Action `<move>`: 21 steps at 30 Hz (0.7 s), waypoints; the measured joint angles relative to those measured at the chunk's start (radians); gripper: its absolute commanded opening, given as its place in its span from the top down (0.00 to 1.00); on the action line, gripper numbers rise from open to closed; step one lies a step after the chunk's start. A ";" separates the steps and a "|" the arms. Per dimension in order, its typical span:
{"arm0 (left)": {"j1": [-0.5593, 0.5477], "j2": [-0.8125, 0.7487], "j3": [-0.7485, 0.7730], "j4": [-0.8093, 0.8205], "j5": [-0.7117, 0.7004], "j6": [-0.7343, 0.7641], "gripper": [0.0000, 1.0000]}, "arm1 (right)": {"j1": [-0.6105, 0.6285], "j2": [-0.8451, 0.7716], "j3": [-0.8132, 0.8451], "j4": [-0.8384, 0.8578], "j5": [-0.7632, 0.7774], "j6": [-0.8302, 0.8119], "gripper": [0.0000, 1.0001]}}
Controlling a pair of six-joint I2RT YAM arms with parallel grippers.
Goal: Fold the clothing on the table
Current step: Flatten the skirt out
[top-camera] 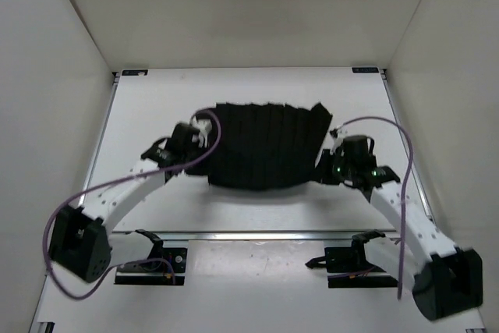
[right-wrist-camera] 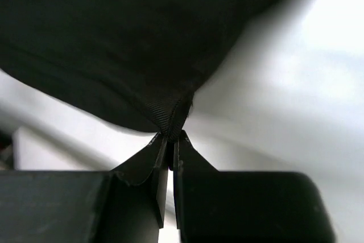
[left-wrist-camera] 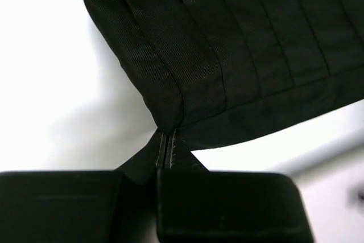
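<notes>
— While the table [top-camera: 156, 107] fills the floor of the view, where does the clothing [top-camera: 265, 146] lie?
— Mid-table, pleats fanned, stretched between both arms (a shadow sits under its near hem).
— Left gripper [left-wrist-camera: 165, 140]?
— Clamped tight on a hem corner at the left side.
— Right gripper [right-wrist-camera: 170, 139]?
— Pinching the right-side corner, fabric puckered at its tips.

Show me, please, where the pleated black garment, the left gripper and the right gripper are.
pleated black garment [top-camera: 265, 146], top view, middle of its pleated panel.
left gripper [left-wrist-camera: 166, 140], left wrist view, fingertips pinching the garment's corner.
right gripper [right-wrist-camera: 170, 139], right wrist view, fingertips pinching the garment's edge.
</notes>
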 measured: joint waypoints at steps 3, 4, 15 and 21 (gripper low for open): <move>-0.064 -0.194 -0.163 -0.137 0.043 -0.089 1.00 | 0.100 -0.230 -0.098 -0.081 -0.031 0.108 1.00; -0.064 -0.278 -0.191 -0.172 0.064 -0.115 1.00 | 0.114 -0.301 -0.123 -0.090 -0.042 0.144 1.00; 0.081 -0.117 -0.069 -0.137 0.125 -0.121 1.00 | -0.072 -0.058 -0.103 0.002 -0.179 0.194 1.00; 0.113 0.271 0.358 -0.068 0.072 -0.031 1.00 | -0.159 0.316 0.279 0.045 -0.175 0.086 1.00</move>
